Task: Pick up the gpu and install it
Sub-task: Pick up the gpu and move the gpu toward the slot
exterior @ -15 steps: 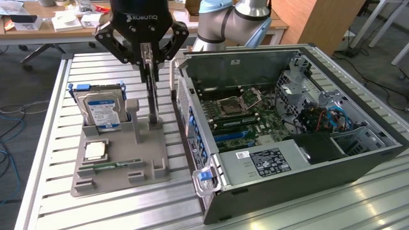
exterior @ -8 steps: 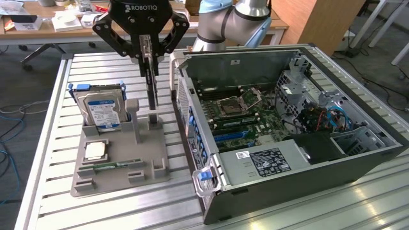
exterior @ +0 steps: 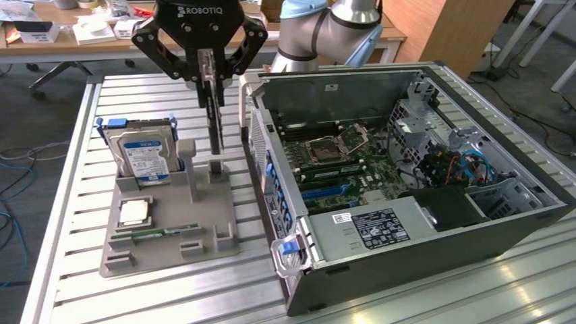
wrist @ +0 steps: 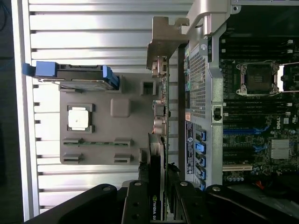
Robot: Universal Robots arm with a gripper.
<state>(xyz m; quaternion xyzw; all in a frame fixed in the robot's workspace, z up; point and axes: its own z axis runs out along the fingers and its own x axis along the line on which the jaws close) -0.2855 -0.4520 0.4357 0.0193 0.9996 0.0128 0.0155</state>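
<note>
Slatted table [exterior: 63, 223] topped by gray rack [exterior: 162, 251] under gripper [exterior: 210, 75]; graphics card [exterior: 216, 125] clamped between narrowed fingers [exterior: 185, 67], held upright, likely for slotting into computer [exterior: 450, 250] alongside.

A blue-labelled hard drive [exterior: 142, 152] is standing upright at the back of a grey parts holder [exterior: 158, 255], left of centre in the exterior view. A square processor [exterior: 135, 212] is lying flat and a narrow green memory stick [exterior: 160, 233] is standing on its long edge in the holder. To the right, an open computer case [exterior: 405, 270] is sitting beside it on the slatted metal table [exterior: 63, 270].
</note>
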